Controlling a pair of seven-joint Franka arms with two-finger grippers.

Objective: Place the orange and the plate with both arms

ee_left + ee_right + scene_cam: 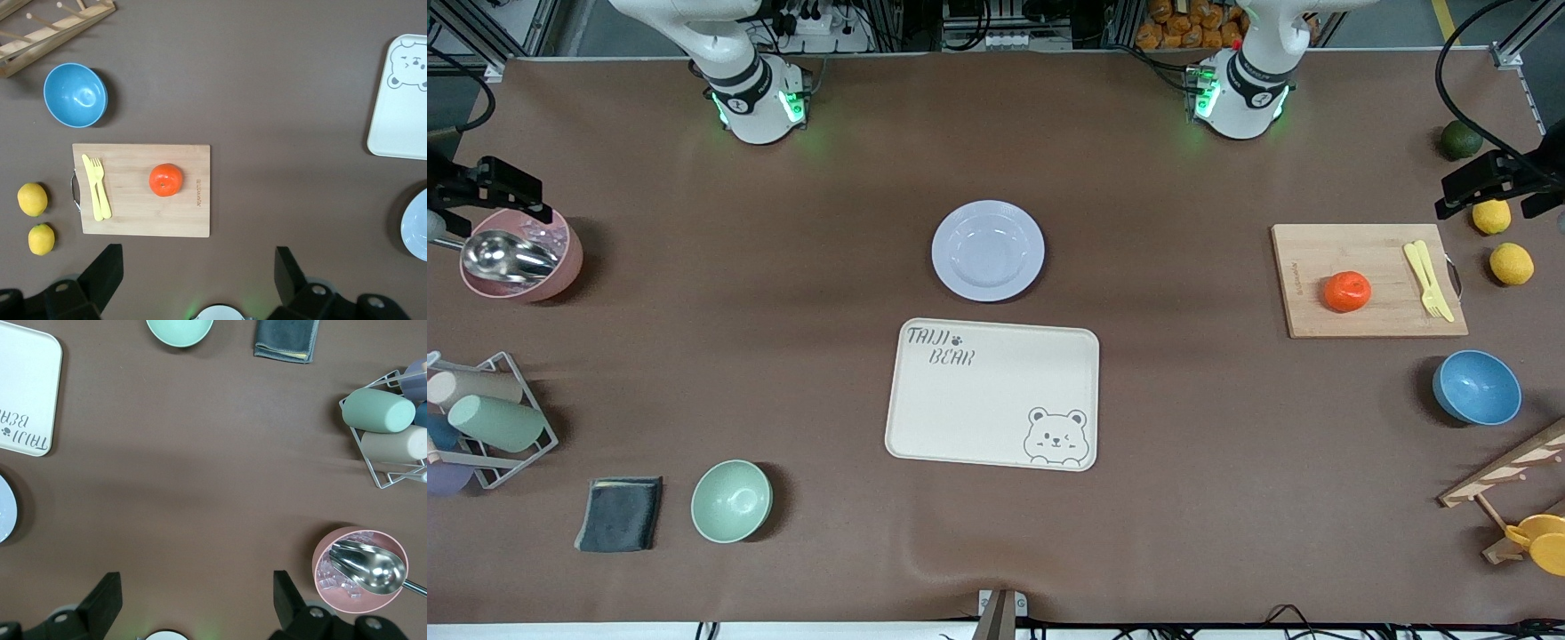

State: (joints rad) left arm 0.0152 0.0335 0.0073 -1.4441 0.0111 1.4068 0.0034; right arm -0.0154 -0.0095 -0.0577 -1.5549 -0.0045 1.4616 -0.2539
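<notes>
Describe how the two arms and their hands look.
Both arms are glossy white Frankas with black joint rings and green lights glowing at their bases. The left hand and the right hand each carry two black, wedge-shaped fingers. Black cables run by the left arm's end of the table.

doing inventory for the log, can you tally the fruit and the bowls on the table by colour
orange fruit: 1, the orange on the cutting board
yellow lemons: 2
dark green fruit: 1
blue bowl: 1
green bowl: 1
pink bowl: 1, holding a metal scoop
total: 7
</notes>
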